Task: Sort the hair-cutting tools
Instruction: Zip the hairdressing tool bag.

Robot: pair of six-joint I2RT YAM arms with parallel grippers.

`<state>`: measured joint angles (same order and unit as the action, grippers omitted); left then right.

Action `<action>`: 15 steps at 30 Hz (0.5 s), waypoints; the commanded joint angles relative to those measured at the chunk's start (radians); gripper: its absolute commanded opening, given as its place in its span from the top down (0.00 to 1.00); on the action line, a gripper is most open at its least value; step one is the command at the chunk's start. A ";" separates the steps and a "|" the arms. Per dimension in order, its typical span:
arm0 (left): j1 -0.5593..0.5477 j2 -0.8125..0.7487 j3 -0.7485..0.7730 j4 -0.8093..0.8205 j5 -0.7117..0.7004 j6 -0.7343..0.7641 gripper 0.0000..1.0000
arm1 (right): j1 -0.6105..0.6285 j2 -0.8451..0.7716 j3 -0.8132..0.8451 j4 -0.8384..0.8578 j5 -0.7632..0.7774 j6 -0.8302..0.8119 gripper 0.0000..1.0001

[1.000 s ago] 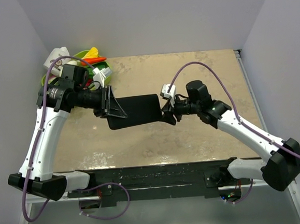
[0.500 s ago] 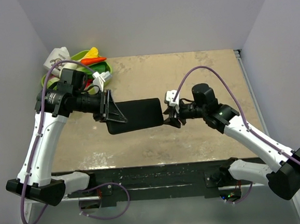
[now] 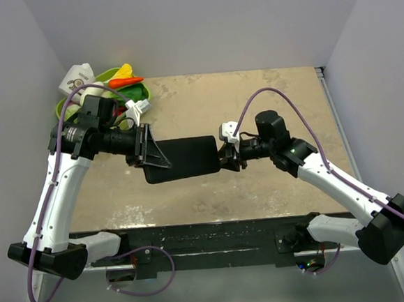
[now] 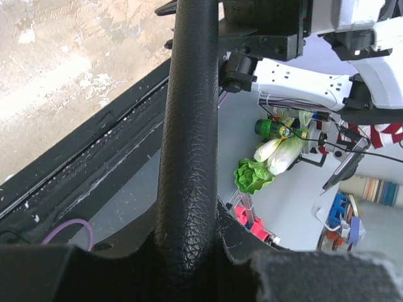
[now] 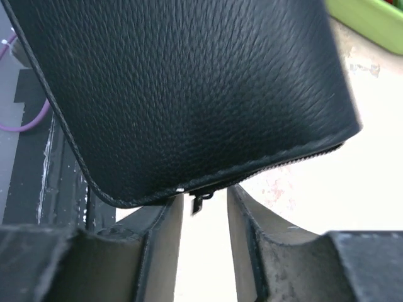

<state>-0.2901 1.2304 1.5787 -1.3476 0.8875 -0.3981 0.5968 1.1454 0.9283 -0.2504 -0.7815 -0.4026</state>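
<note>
Black grain on mottled tan

The case [image 3: 182, 159] is black all over with a fine pebbled leather grain. My right gripper [image 5: 204, 204] is matte black too, my arms [image 3: 59, 197] white with purple cables [image 3: 271, 93], the table [image 3: 254, 105] blotchy tan, the bowl [image 3: 140, 93] lime green.

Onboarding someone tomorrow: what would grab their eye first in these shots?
The flat black rectangular textured case over mid-table, stretched between both arms. The left gripper clamps its left end, while the right gripper is closing around the small zipper pull at its right end. Next, the lime-green bowl of colourful items in the far-left corner.
</note>
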 commanded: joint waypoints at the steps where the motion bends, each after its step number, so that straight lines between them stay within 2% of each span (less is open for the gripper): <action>1: -0.003 -0.037 -0.002 0.042 0.087 0.016 1.00 | 0.003 0.005 0.063 0.066 -0.058 0.008 0.69; 3: -0.003 -0.037 -0.005 0.044 0.088 0.018 1.00 | 0.003 0.011 0.070 0.060 -0.076 0.007 0.81; 4: -0.003 -0.037 -0.006 0.044 0.087 0.018 1.00 | 0.001 0.019 0.079 0.059 -0.082 0.005 0.91; 6: -0.003 -0.037 -0.011 0.042 0.087 0.018 1.00 | 0.001 0.023 0.083 0.051 -0.091 0.001 0.99; 15: -0.017 -0.029 -0.013 0.045 0.099 0.015 1.00 | 0.001 0.036 0.112 0.000 -0.062 -0.070 1.00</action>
<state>-0.2901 1.2190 1.5623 -1.3479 0.8871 -0.3958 0.5953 1.1759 0.9672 -0.2710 -0.8318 -0.4156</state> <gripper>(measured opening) 0.283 0.023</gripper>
